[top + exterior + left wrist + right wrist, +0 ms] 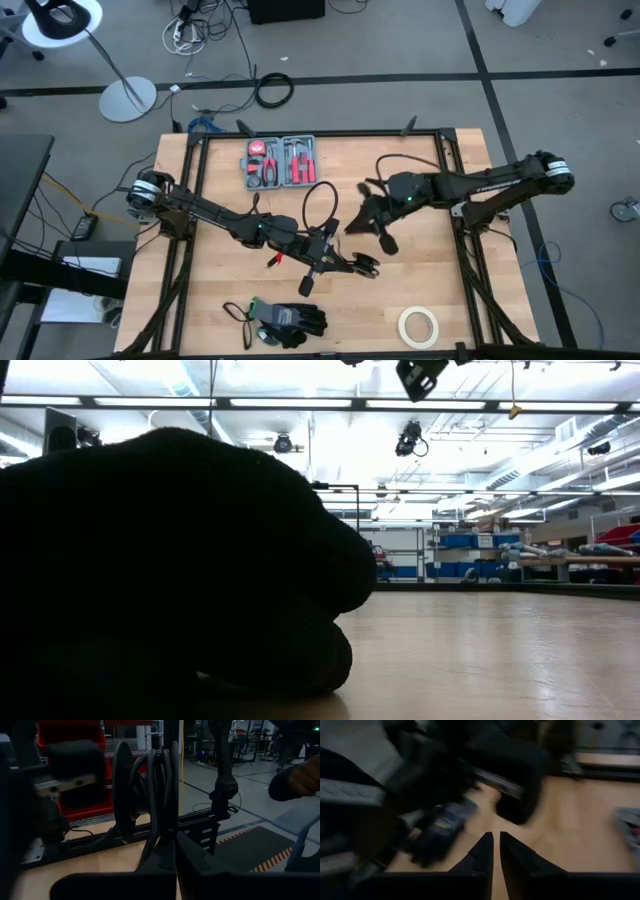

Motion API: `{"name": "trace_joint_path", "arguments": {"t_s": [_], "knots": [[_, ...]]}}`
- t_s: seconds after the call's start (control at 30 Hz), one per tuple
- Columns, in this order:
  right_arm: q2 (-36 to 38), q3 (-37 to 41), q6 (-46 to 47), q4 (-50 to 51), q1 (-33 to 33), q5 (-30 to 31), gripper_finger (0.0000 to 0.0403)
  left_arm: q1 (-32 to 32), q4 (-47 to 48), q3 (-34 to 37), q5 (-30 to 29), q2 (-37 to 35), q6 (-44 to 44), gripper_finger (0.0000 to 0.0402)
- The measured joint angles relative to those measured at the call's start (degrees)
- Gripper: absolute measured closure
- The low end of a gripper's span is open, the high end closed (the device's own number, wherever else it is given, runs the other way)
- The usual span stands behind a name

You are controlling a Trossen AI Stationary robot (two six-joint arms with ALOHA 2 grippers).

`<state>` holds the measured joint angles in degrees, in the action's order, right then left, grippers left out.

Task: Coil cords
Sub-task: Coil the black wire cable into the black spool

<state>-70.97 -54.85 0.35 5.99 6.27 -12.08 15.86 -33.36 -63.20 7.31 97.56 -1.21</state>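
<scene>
Left gripper [352, 264] at the table's six o'clock, clamped tight on the rim of the black spool the cord [155, 795] is wound on, I'd say. Right gripper [385, 240] at its two o'clock, nearly closed, holding nothing.

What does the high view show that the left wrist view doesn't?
High view only: both arms, the tool tray, tape roll, gloves and the right gripper above bare table. Left wrist view only: the cord close up, wound in loops on a spool, the spool's rim pinched between the left gripper's fingers. Both share the cord and left gripper.
</scene>
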Motion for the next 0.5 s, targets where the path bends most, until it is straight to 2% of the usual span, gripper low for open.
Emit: {"name": "trace_joint_path", "arguments": {"t_s": [0.1, 0.3, 0.5], "knots": [[2.62, -1.31, -0.99, 5.84, -1.36, 3.61, 0.0375, 0.22, 0.35, 0.0, 0.22, 0.0, 0.36, 0.0402], [4.62, -2.14, 0.15, 17.91, 0.19, 2.97, 0.0374, 0.66, 0.57, 0.0, 0.92, 0.0, 0.37, 0.0402], [4.63, 1.34, 2.04, 20.36, 6.28, 11.45, 0.0375, 0.77, 0.26, 0.0, 1.24, 0.0, 0.37, 0.0402]]}}
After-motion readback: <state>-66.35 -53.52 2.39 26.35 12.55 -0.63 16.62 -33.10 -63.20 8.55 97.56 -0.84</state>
